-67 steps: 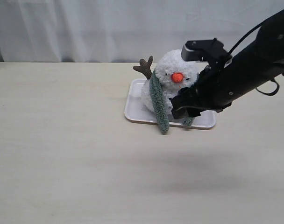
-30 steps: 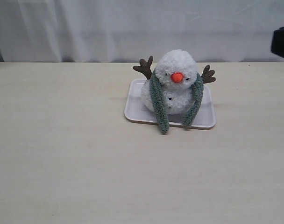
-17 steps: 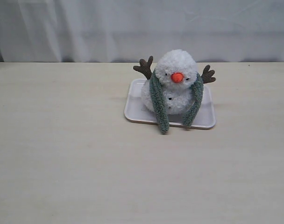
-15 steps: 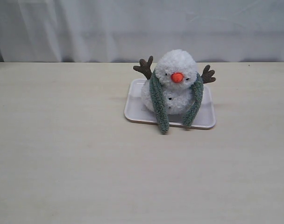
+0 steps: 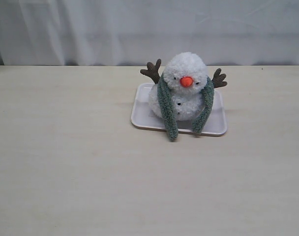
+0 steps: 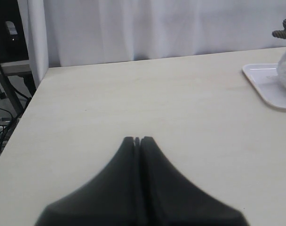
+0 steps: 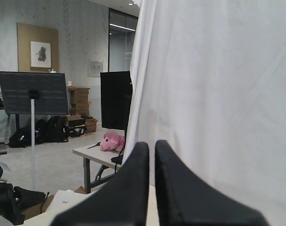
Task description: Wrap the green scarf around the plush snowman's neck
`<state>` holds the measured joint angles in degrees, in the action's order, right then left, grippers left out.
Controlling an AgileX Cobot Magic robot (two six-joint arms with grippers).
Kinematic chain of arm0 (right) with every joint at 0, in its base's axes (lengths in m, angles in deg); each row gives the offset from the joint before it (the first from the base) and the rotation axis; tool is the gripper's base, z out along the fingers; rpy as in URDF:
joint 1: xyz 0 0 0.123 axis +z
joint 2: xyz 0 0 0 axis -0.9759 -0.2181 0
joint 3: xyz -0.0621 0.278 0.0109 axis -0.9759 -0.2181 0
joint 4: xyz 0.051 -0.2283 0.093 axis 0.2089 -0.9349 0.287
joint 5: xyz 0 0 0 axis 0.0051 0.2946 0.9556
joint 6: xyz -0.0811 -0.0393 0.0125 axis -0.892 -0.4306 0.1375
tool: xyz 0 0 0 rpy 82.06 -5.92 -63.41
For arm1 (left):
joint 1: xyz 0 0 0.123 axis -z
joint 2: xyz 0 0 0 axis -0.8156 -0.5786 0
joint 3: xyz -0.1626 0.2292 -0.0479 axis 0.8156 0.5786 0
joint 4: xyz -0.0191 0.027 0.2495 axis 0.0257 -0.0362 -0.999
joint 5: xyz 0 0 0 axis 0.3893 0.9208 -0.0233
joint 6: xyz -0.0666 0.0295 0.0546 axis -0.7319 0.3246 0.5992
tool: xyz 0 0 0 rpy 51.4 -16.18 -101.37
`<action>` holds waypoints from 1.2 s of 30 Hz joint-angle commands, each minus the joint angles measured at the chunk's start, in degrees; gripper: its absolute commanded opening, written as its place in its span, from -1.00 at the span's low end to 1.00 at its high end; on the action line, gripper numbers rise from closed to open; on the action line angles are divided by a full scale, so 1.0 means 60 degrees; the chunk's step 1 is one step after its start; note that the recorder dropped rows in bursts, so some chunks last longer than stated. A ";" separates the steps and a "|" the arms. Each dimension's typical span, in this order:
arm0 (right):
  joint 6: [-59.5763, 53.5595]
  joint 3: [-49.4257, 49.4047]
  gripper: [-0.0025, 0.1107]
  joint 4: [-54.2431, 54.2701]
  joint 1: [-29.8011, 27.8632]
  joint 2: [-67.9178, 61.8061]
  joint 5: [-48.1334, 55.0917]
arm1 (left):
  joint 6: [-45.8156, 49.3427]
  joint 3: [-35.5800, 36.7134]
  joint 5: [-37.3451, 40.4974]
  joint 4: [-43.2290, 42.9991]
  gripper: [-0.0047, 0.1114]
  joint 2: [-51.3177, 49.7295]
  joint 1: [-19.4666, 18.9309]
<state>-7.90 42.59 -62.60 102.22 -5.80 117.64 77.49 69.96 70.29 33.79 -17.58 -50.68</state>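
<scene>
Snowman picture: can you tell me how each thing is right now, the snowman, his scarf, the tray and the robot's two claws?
plush snowman: sitting upright on the tray.
green scarf: draped over the snowman's neck, both ends hanging down his front, not crossed.
tray: lying flat on the table.
left gripper: shut, empty, above bare table.
right gripper: shut, empty, facing the curtain.
</scene>
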 commanded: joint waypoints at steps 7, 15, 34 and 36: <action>0.0001 -0.0242 -0.88 0.0025 -0.0220 0.0034 -0.0052 | -0.0048 0.0021 -0.0125 0.0023 -0.92 0.0020 -0.0035; 0.0001 -0.0242 -0.88 -0.0117 -0.1163 0.0034 -0.0029 | -0.0048 0.0021 -0.0125 0.0023 -0.92 0.0020 -0.0035; 0.2107 -0.0491 -0.88 -0.3545 -0.3554 0.0034 -0.2988 | -0.0048 0.0021 -0.0125 0.0023 -0.92 0.0020 -0.0035; 0.2071 -0.0761 -0.88 -0.3562 -0.3661 0.0034 -0.3832 | -0.0048 0.0021 -0.0125 0.0023 -0.92 0.0020 -0.0035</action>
<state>4.27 39.85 -82.72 81.47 -5.70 101.64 77.49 69.96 70.29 33.79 -17.58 -50.68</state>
